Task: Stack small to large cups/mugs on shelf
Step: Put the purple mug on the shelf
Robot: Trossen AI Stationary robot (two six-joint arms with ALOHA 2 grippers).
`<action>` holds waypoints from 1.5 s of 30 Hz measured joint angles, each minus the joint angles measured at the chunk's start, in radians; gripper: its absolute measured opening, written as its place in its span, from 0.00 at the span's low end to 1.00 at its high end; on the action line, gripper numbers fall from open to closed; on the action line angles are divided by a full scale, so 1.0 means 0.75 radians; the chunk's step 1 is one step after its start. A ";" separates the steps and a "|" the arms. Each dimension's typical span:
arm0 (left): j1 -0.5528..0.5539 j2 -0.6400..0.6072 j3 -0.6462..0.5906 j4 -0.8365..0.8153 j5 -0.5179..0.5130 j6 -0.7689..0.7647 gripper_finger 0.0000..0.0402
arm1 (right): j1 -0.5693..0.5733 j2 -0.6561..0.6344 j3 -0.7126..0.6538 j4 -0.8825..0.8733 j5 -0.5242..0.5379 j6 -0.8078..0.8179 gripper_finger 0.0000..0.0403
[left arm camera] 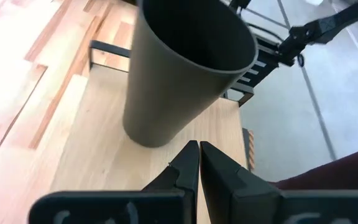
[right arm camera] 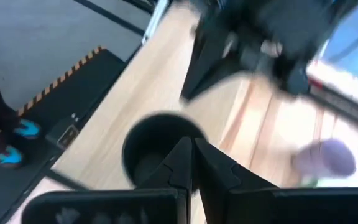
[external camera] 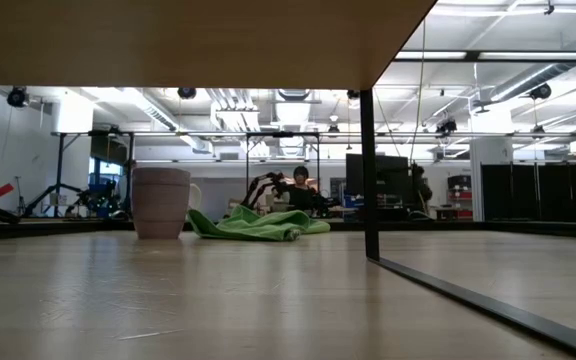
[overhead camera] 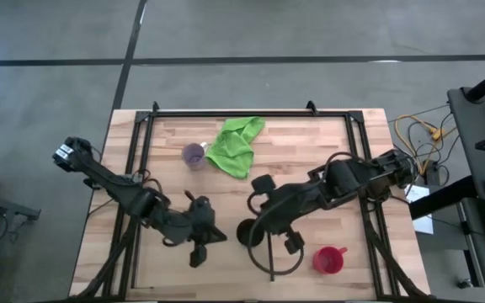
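Note:
The black handleless cup (overhead camera: 247, 234) stands upright on the light wood shelf surface (left arm camera: 98, 168) near the table's front, between my two grippers. My left gripper (left arm camera: 198, 148) is shut, slanting down, just beside the cup's lower wall (left arm camera: 166, 124). My right gripper (right arm camera: 189, 146) is shut and points down over the cup's rim (right arm camera: 143, 127). The purple cup (overhead camera: 194, 156) stands at the far middle, beside the green cloth (overhead camera: 238, 145). The red mug (overhead camera: 329, 260) stands at the front right. Neither gripper shows in the low view. My left gripper's shut fingertips (left arm camera: 191, 149) lie close to the foot of the black cup; I cannot tell whether they touch it. My right gripper's shut fingertips (right arm camera: 182, 152) stand over the cup's rim from above; the blur hides whether they touch it.
Thin black bars (overhead camera: 137, 168) edge the wood on both sides and at the back. In the low view an upright bar (external camera: 370, 175) stands right of the cloth (external camera: 258, 222) and the purple cup (external camera: 161, 203). A black loop of cable (overhead camera: 276, 263) hangs from my right arm.

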 joint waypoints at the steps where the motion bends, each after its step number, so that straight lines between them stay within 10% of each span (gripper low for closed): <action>1: 0.000 -0.023 0.000 -0.026 -0.001 -0.002 0.00 | 0.000 0.000 0.015 -0.043 0.001 0.038 0.03; 22: 0.103 -0.313 -0.002 -0.679 -0.150 -0.083 0.00 | 0.002 0.006 -0.101 -0.562 0.000 0.609 0.03; 45: 0.883 -0.277 -0.017 -0.872 0.216 0.279 0.00 | 0.028 0.005 -0.212 -0.549 -0.001 0.996 0.03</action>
